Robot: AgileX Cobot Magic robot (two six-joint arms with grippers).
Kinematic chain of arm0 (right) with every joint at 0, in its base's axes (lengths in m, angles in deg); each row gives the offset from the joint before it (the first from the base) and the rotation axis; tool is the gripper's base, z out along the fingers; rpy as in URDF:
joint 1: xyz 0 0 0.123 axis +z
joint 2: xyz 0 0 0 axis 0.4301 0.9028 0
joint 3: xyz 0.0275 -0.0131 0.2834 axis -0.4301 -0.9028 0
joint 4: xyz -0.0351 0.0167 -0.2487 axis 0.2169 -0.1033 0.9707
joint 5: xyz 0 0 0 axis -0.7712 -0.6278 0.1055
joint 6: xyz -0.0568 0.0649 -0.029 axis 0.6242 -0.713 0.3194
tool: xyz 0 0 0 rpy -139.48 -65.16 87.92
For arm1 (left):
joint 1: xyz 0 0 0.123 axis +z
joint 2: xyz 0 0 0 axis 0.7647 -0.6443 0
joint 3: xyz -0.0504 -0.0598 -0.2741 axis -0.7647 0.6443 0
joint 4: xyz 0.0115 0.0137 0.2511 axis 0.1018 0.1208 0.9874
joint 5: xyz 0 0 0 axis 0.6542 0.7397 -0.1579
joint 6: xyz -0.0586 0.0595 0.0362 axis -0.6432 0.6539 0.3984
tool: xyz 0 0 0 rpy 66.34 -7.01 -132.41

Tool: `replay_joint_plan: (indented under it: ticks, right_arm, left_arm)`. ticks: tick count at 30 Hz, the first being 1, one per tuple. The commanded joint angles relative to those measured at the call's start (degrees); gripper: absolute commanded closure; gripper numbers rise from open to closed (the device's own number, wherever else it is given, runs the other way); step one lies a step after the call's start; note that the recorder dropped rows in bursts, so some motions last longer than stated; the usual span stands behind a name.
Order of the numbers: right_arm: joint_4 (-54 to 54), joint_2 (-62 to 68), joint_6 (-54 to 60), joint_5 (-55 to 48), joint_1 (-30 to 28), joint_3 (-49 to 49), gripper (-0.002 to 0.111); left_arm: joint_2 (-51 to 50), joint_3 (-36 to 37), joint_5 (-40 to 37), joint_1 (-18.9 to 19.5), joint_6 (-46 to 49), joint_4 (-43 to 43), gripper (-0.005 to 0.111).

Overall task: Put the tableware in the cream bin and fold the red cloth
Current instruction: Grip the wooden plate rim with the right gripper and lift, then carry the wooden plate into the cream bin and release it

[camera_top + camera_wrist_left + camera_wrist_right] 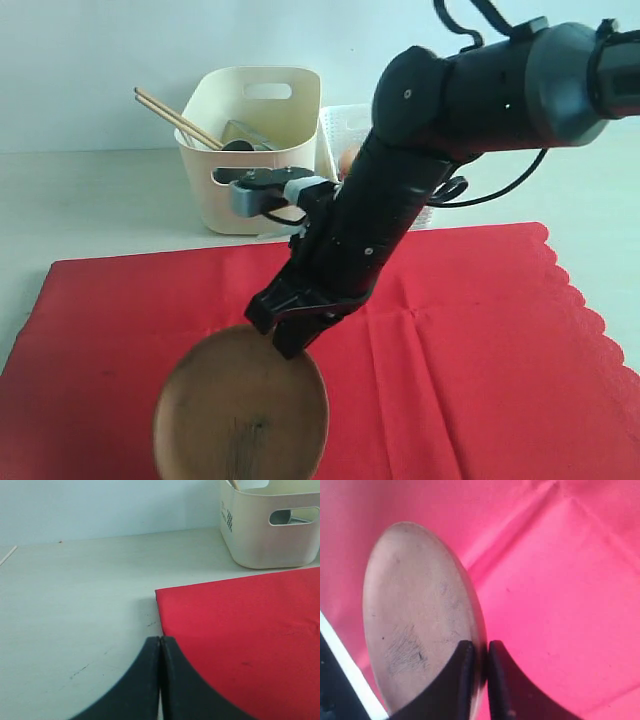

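A: Plate (240, 405)?
B: Tilted over the cloth (480, 330), front side. Right gripper (290, 335) pinches its rim.
A: Left gripper (160, 642)?
B: Jaws pressed together, nothing between them. It sits at the cloth's edge, by bare table (75, 605).
A: Bin (200, 190)?
B: Behind the cloth. Chopsticks (180, 120) lean out of it. Basket (345, 125) just beside it.

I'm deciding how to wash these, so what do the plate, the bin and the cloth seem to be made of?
Plate: looks like wood, matte brown, with dark scuff marks.
Bin: probably plastic, smooth cream, moulded rounded corners and handle cut-outs.
Cloth: fabric, matte red, with fold creases and a scalloped edge; fibre can't be told.
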Motion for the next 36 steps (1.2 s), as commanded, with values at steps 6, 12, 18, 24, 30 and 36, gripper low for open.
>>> replay_joint_plan:
  ticks: [6, 12, 18, 24, 30, 36]
  right_arm:
    - [-12.05, -3.47, 11.98, -5.44, -9.6, 0.0, 0.108]
    - [-15.97, -4.84, 15.8, -6.43, -14.46, 2.21, 0.108]
    - [-18.59, -4.84, 15.8, -8.56, -18.11, 9.49, 0.108]
    - [-17.98, -3.22, 11.91, -11.15, -21.52, 19.88, 0.108]
    - [-17.77, 1.93, 7.12, -12.65, -23.17, 31.23, 0.108]
    - [-15.33, 9.93, 1.81, -12.29, -23.17, 44.45, 0.108]
  left_arm:
    - [0.33, 0.17, 0.47, -0.28, 0.01, 0.19, 0.107]
    - [0.33, 0.17, 0.47, -0.28, 0.01, 0.19, 0.107]
    - [0.33, 0.17, 0.47, -0.28, 0.01, 0.19, 0.107]
    - [0.33, 0.17, 0.47, -0.28, 0.01, 0.19, 0.107]
    - [0.33, 0.17, 0.47, -0.28, 0.01, 0.19, 0.107]
    - [0.33, 0.17, 0.47, -0.28, 0.01, 0.19, 0.107]
